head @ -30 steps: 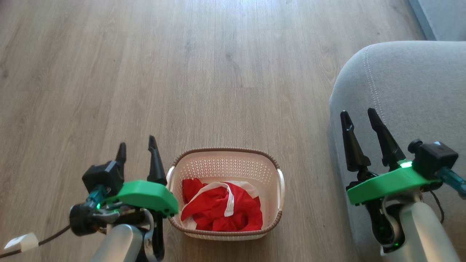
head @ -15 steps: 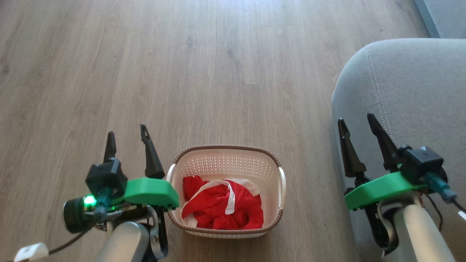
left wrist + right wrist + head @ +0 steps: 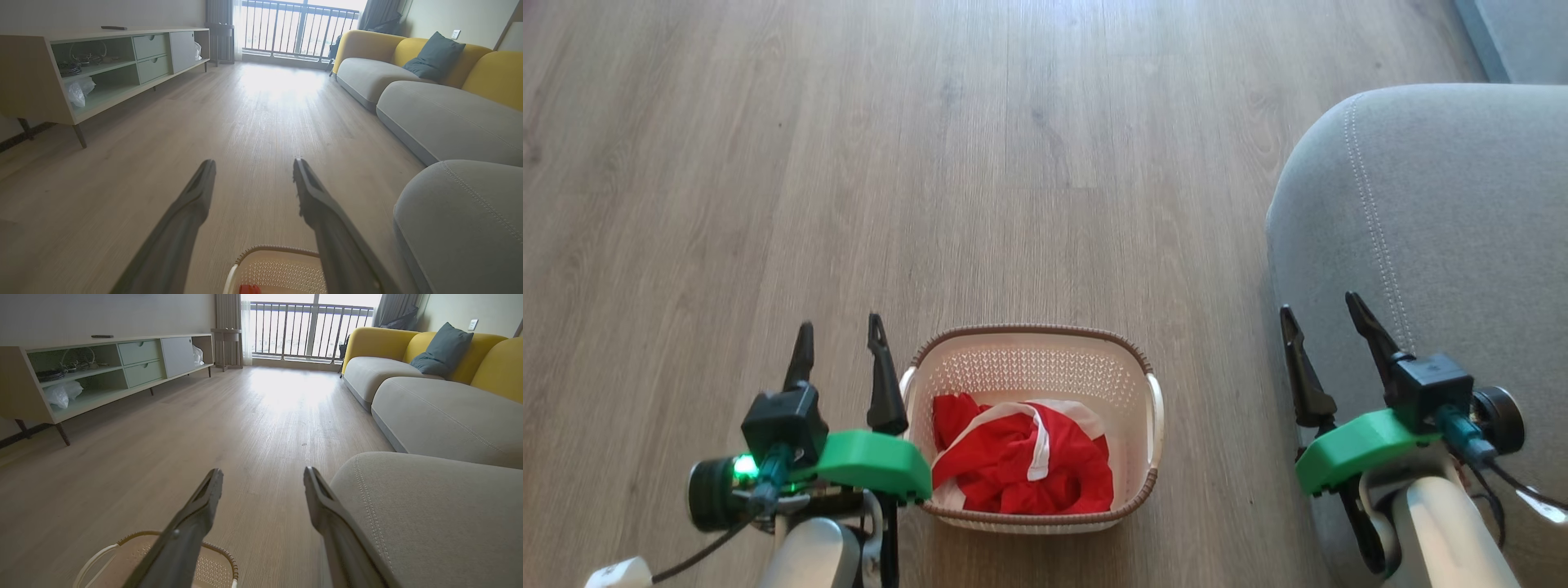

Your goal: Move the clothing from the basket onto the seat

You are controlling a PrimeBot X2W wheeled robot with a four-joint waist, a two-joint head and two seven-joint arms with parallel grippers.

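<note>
Clothing heaped red inside basket, basket on floor dead centre. Left tool just beside basket's left side, fingers spread, empty: nearer arm. Right tool spread too, empty, over seat edge, well apart from basket. Likely call: left tool swings right, dips into pile.

Living room: yellow-backed sofa, sideboard, balcony railing.
</note>
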